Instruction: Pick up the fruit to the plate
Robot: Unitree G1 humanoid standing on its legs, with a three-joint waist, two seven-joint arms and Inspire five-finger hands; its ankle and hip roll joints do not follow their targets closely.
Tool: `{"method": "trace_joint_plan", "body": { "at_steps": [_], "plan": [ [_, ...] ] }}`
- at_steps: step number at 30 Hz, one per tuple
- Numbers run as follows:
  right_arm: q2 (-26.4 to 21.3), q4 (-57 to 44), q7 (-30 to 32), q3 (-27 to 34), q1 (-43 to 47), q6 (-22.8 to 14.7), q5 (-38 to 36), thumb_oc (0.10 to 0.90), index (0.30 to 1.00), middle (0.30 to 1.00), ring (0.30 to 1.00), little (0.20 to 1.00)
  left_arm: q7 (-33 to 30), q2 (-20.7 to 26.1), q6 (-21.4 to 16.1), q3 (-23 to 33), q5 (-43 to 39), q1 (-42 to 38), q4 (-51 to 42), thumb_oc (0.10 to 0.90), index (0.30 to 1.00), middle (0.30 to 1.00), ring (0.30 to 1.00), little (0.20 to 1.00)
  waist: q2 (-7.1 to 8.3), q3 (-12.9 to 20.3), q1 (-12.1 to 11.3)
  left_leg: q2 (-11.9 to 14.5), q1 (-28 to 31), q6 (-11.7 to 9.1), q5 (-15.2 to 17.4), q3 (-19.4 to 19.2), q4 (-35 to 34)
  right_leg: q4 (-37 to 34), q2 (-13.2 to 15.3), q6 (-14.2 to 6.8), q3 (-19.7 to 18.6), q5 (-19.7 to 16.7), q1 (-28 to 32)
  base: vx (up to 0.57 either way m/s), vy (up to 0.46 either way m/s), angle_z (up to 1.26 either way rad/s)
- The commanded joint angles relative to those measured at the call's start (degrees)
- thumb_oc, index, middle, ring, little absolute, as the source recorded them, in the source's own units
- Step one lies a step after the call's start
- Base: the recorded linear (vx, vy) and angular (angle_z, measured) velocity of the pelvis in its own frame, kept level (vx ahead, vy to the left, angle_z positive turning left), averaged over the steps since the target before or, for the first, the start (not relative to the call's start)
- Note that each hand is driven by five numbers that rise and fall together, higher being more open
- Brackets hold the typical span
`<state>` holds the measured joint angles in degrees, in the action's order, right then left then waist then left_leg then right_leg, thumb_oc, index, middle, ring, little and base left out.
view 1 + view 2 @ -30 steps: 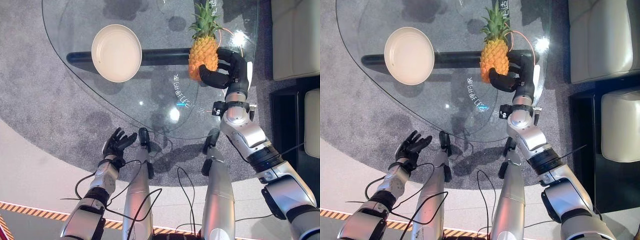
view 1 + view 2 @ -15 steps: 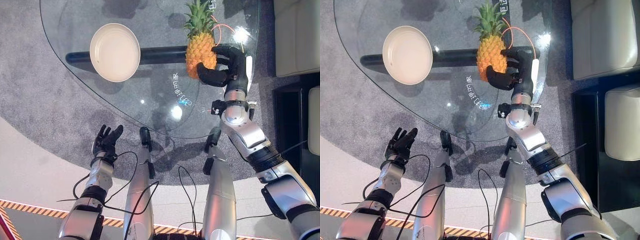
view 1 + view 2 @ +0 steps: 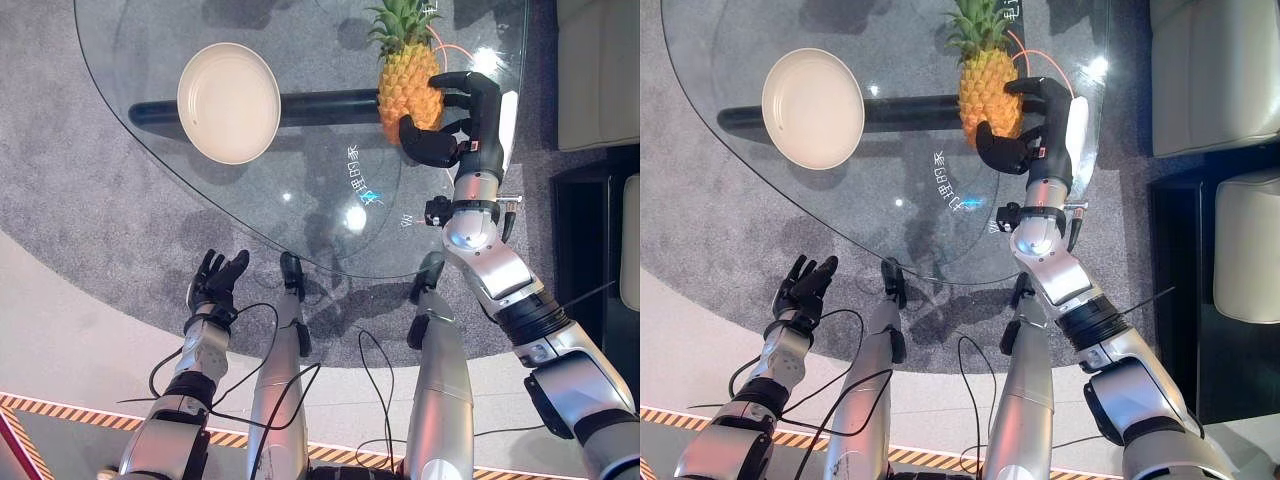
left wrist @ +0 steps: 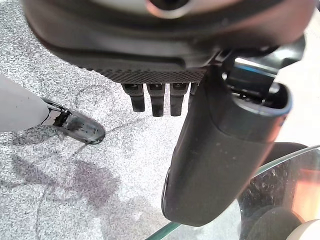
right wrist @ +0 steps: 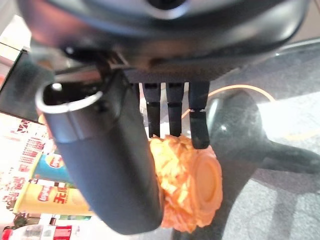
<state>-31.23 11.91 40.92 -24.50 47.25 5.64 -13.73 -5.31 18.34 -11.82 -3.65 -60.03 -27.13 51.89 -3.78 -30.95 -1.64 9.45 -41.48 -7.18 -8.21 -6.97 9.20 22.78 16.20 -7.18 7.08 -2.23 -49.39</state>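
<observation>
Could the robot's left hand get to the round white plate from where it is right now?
Probably not without a long reach: the left robot hand hangs open below the glass table's near edge, and the round white plate sits well in.

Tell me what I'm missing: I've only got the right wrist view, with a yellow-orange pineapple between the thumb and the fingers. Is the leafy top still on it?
Observer: Yes, the yellow-orange pineapple carries a green leafy crown pointing away from the robot.
Operator: Where's the plate?
Observer: The round cream plate sits on the clear glass table, to the robot's left of the pineapple.
Operator: And the left hand?
Observer: The left hand hangs open over grey carpet, off the table's near edge.
</observation>
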Motion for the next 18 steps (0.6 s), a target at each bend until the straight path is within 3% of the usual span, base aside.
{"method": "trace_joint_plan", "body": {
  "at_steps": [1,18],
  "plan": [
    [-3.40,-12.66,3.03,3.73,3.22,-8.67,5.77,0.100,0.300,0.300,0.300,0.200,0.36,1.42,-3.77,0.45,-1.49,1.84,0.70,0.800,0.900,0.900,0.900,0.900,-1.73,1.15,1.06,0.43,-3.95,-0.99,2.31,2.53,5.99,-2.51,1.17,-1.99,1.64,-0.70,0.83,0.00,0.000,0.00],
    [-5.43,-17.26,3.36,3.93,3.76,-11.55,8.79,0.100,0.300,0.300,0.300,0.200,-0.09,1.70,-4.87,1.42,-3.54,1.75,0.53,0.800,0.900,0.900,0.900,0.900,-1.81,1.15,1.35,0.49,-3.27,-0.95,2.09,1.95,5.34,-3.28,1.25,-1.98,1.80,-0.87,1.45,0.00,0.000,0.00]
  ]
}}
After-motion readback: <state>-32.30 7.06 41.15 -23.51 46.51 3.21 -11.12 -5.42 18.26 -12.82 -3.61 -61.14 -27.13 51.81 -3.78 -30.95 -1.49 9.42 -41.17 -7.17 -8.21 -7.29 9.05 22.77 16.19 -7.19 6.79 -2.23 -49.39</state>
